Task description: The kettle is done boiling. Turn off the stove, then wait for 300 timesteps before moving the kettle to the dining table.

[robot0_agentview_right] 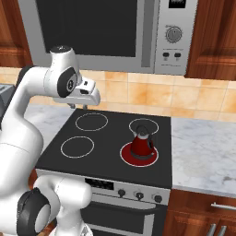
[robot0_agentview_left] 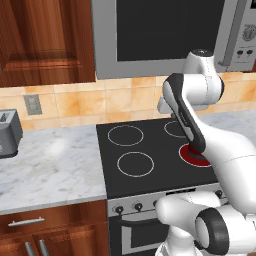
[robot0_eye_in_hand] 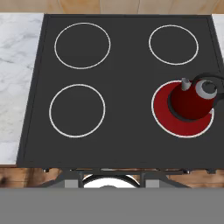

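Home kitchen, rendered. Black glass stove point(robot0_agentview_right: 108, 138) w/ four ring burners, front-right one glowing red; steel front panel w/ row of dark knobs point(robot0_agentview_right: 138, 195), oven below. Red kettle point(robot0_agentview_right: 141, 144) on the lit burner. Steel microwave point(robot0_agentview_right: 115, 32) w/ dark window mounted above. Tan tile backsplash point(robot0_agentview_right: 184, 99), marble counters point(robot0_agentview_left: 50, 165) on both sides. Reddish-brown wood cabinets point(robot0_agentview_left: 45, 40) up top, drawers w/ metal handles point(robot0_agentview_left: 25, 221) below. Toaster point(robot0_agentview_left: 9, 131) on left counter, wall outlet point(robot0_agentview_left: 33, 104) behind it.

The white arm point(robot0_agentview_right: 27, 106) rises and bends forward, its hand point(robot0_agentview_right: 85, 94) pointing downward, empty.
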Controlling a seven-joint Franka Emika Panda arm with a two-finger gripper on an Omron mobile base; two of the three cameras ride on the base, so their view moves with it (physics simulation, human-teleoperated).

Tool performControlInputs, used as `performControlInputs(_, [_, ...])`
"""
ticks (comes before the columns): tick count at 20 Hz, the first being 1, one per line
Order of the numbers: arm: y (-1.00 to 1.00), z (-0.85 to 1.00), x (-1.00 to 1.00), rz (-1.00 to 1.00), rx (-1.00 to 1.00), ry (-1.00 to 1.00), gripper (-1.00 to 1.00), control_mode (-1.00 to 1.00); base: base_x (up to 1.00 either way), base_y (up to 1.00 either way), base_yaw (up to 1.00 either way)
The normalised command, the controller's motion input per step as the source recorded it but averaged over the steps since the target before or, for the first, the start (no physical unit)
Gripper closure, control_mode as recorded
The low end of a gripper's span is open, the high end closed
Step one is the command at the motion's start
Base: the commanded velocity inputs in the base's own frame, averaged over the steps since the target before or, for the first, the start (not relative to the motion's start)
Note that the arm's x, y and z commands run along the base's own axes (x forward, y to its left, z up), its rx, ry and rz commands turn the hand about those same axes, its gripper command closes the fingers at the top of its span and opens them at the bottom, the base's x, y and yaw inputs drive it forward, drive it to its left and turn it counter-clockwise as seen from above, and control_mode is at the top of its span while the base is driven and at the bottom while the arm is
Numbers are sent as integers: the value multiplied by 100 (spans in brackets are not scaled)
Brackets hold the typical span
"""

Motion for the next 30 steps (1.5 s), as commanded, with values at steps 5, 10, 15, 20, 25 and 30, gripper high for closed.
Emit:
performControlInputs(5, [0,0,-6,0,0,-1,-100,-100,0,0,0])
performControlInputs(10, [-7,-3,-15,-2,0,0,-100,-100,0,0,0])
performControlInputs(15, [-19,-2,-25,-4,0,-1,-100,-100,0,0,0])
performControlInputs(20, [-30,0,-25,-3,3,-4,-100,-100,0,0,0])
performControlInputs(25, [-40,0,-39,-6,4,-13,-100,-100,0,0,0])
performControlInputs(30, [-33,-1,-26,-13,7,-9,-100,-100,0,0,0])
